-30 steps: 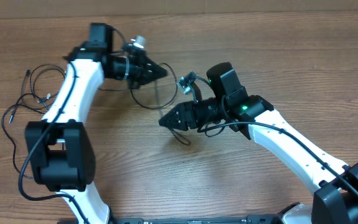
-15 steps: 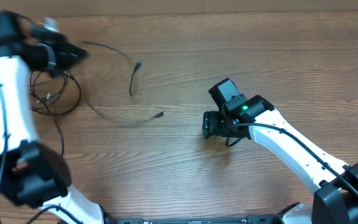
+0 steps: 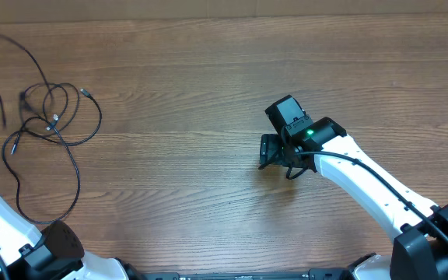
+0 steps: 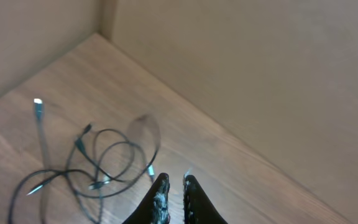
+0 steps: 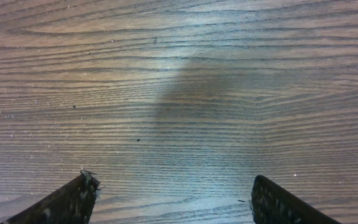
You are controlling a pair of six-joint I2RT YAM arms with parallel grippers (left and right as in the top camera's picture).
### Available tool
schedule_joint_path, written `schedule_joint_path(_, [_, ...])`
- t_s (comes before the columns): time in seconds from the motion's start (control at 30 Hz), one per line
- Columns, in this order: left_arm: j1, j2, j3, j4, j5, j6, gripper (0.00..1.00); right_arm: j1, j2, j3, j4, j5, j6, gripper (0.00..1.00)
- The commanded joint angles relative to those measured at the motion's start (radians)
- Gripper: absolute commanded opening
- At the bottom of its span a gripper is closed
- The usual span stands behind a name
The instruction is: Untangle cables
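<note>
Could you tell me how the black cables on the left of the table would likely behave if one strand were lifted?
The cables would probably be floppy: they lie in loose, irregular loops flat on the table. They look thin, so likely light. Since the loops cross each other, lifting one strand may well drag the others along.

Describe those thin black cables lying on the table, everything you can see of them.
The cables are several thin, black, flexible cords, rubbery-looking, with small plugs at their ends, some pale or metallic. They lie in loose overlapping loops on the left side of the wooden table, crossing in a small tangle, with one long loop trailing toward the near edge. One strand at the left edge looks blurred. Nothing but the table visibly touches them.
</note>
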Motion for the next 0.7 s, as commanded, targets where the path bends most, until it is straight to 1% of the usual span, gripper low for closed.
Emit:
schedule_joint_path(0.0, [0.006,0.01,0.012,-0.013,-0.092,0.018,0.11,-0.003,0.001,0.011,0.003,0.008,0.008,0.77])
schedule_joint_path(0.17, [0.006,0.012,0.011,-0.034,-0.123,0.021,0.13,-0.003,0.001,0.011,0.01,0.008,0.008,0.77])
schedule_joint_path(0.2, [0.006,0.012,0.011,-0.036,-0.126,0.022,0.17,-0.003,0.001,0.011,0.01,0.008,0.008,0.77])
schedule_joint_path(0.23, [0.006,0.012,0.011,-0.037,-0.126,0.021,0.27,-0.003,0.001,0.011,0.01,0.006,0.008,0.77])
schedule_joint_path(0.27, [0.005,0.012,0.011,-0.04,-0.125,0.021,0.41,-0.003,0.001,0.011,0.011,0.001,0.008,0.78])
schedule_joint_path(0.33, [0.005,0.012,0.011,-0.05,-0.125,0.021,0.58,-0.003,0.001,0.011,0.011,0.0,0.008,0.78])
schedule_joint_path(0.37, [0.005,0.012,0.011,-0.058,-0.125,0.021,0.63,-0.003,0.001,0.011,0.011,0.0,0.008,0.79])
schedule_joint_path(0.43, [0.005,0.012,0.011,-0.078,-0.124,0.018,0.68,-0.003,0.001,0.011,0.013,0.0,0.008,0.81])
schedule_joint_path(0.5, [-0.002,0.012,0.011,-0.103,-0.119,0.012,0.7,-0.003,0.001,0.011,0.022,-0.004,0.008,0.83])
schedule_joint_path(0.57, [-0.016,0.012,0.011,-0.127,-0.076,0.013,0.72,-0.003,0.001,0.011,0.057,-0.039,0.008,0.86])
schedule_joint_path(0.63, [-0.034,0.012,0.01,-0.145,-0.032,0.013,0.72,-0.003,0.001,0.011,0.106,-0.084,0.008,0.87])
schedule_joint_path(0.67, [-0.062,0.012,0.01,-0.164,0.007,0.013,0.72,-0.003,0.001,0.011,0.16,-0.122,0.008,0.88])
